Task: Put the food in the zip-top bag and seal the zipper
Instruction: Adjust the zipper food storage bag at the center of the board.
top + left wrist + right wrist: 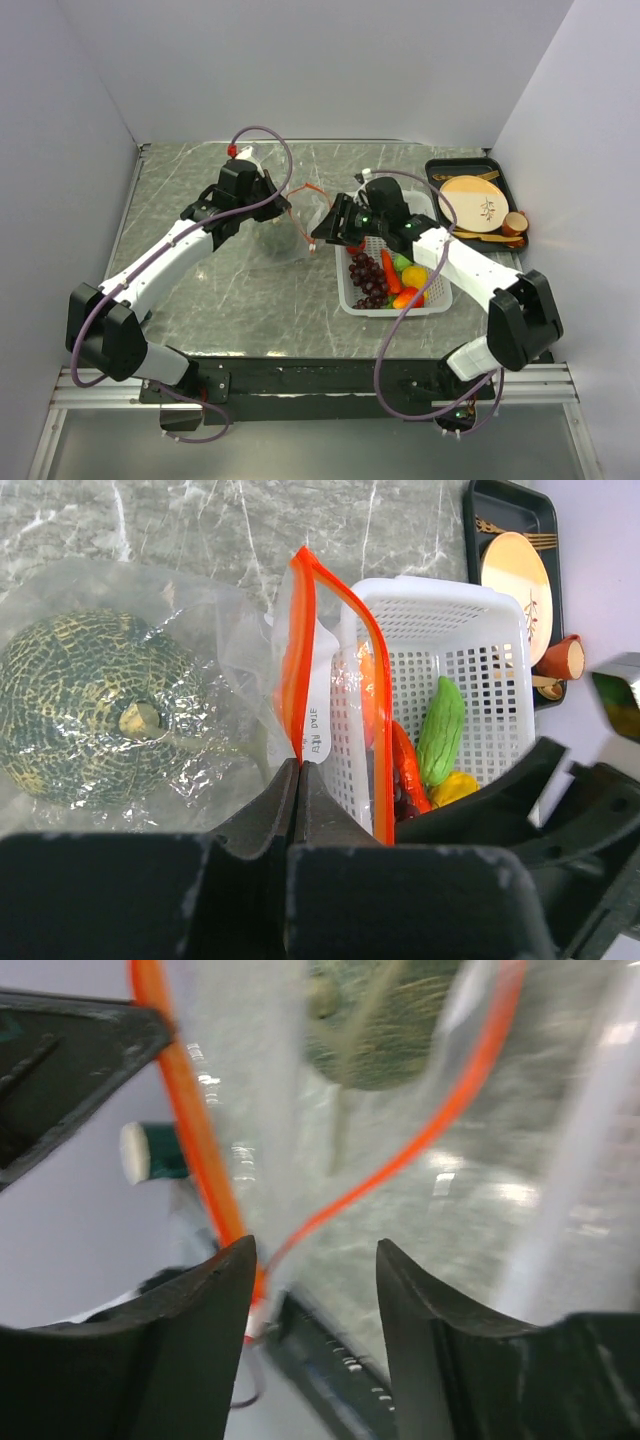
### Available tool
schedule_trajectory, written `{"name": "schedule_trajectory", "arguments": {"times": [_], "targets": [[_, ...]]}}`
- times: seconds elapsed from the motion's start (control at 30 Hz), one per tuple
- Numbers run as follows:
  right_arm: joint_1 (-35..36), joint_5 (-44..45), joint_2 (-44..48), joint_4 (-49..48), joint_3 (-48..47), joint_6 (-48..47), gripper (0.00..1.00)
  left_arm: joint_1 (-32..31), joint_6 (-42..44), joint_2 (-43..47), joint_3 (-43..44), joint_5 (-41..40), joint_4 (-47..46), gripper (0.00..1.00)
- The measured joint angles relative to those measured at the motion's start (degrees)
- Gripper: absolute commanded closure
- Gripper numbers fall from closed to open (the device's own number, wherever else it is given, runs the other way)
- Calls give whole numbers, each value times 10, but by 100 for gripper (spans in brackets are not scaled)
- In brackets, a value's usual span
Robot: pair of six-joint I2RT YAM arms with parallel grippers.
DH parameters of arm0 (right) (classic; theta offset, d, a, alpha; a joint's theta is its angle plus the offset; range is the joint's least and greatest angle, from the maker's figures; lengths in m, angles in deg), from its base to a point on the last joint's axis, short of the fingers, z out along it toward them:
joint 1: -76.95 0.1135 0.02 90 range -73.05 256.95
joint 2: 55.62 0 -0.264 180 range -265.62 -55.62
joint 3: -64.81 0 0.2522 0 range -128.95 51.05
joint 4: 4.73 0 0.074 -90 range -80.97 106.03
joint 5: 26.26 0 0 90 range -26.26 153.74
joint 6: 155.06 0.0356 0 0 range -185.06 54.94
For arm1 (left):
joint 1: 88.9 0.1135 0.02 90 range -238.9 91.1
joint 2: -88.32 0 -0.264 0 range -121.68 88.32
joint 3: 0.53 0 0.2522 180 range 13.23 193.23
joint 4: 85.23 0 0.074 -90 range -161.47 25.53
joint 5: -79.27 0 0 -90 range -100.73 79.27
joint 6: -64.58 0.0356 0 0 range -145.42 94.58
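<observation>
grey marble-patterned table [200, 300] between plain white walls, with both arms reaching toward its middle. the bag [230, 650] lies there with its mouth turned toward the white basket [440, 300] just beside it. the left gripper [298, 770] has its jaws pressed together on the bag's near lip, pinching the plastic right at the zipper [300, 660]. the right gripper [315, 1250] sits at the mouth with its jaws spread and nothing between them. the orange strip runs close by one finger [225, 1300], though the wrist view is blurred.

the step in hand looks like loading: one piece is in, the rest wait in the basket. to do it well, the left pinch should hold firm and lift the lip so the mouth gapes toward the basket. the right should take each piece from above, carry it well past the strip before letting go, and avoid snagging the thin plastic. sealing should wait until nothing sits across the zipper.

counted: one bag, with one dark green round fruit [90, 715] inside it. the basket shows six pieces:
- one bunch of purple grapes [366, 278]
- one carrot [389, 270]
- one green piece [401, 262]
- one yellow piece [414, 276]
- one orange-red tomato [405, 298]
- one other orange-red piece

more may hide underneath. off to the right is one black tray [440, 165] holding one tan disc [474, 202] and one small brown cup [514, 222].
</observation>
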Motion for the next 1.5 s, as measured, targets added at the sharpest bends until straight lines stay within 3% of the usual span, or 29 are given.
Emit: {"name": "schedule_trajectory", "arguments": {"times": [0.1, 0.17, 0.37, 0.7, 1.03, 1.5], "targets": [[0, 70, 35, 42, -1, -35, 32, 0, 0, 0, 0, 0, 0, 99], [-2, 106, 63, 59, -1, -55, 23, 0, 0, 0, 0, 0, 0, 99], [-27, 177, 126, 79, 19, -96, 21, 0, 0, 0, 0, 1, 0, 99], [-128, 134, 33, 104, 92, -111, 22, 0, 3, -8, 9, 10, 1, 99], [-129, 96, -91, 90, -8, -136, 24, 2, 22, -86, 77, 23, 15, 99], [-102, 19, 3, 28, -23, -95, 23, 4, 28, -100, 88, 28, 26, 99]]}}
